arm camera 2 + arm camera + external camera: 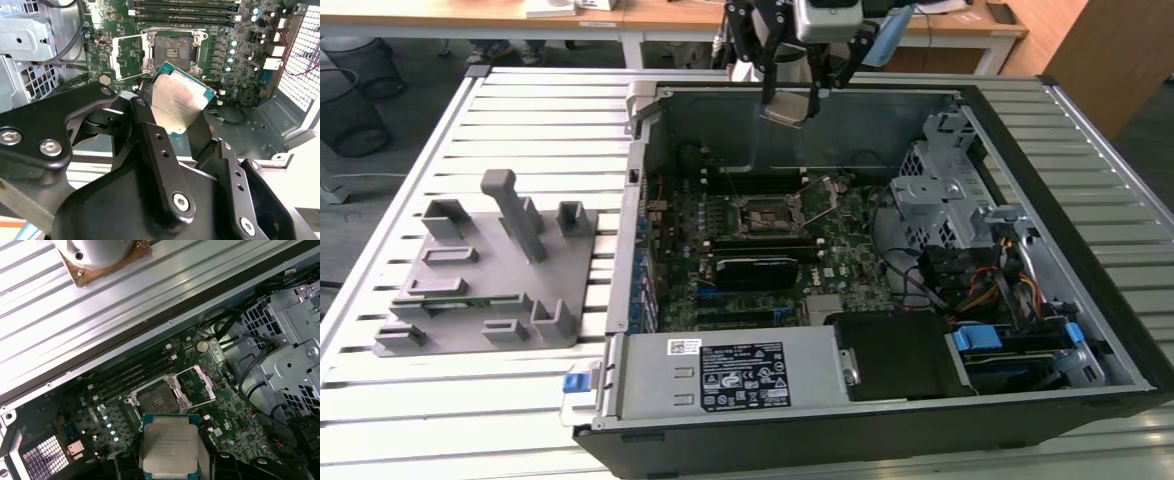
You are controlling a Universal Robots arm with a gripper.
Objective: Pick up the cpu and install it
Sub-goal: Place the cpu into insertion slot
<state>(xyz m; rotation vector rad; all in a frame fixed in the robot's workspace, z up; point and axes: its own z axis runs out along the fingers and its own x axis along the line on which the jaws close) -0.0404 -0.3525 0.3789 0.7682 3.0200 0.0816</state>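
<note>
My gripper (790,100) hangs above the far wall of the open computer case and is shut on the cpu (787,108), a flat square chip with a silver-grey top. In the second wrist view the cpu (179,104) sits tilted between the black fingers (162,160). The first wrist view has the cpu (169,444) in front of the open socket (157,401), whose frame and wire lever are flipped up. In the exterior view the socket (765,213) lies on the motherboard, well below and nearer than the gripper.
The case (1067,420) lies open on a slatted metal table (547,110). A power supply (727,375) fills the near side; a metal drive cage (941,190) and cables sit at the exterior view's right. A grey fixture (487,270) stands at the exterior view's left. Memory slots (132,374) flank the socket.
</note>
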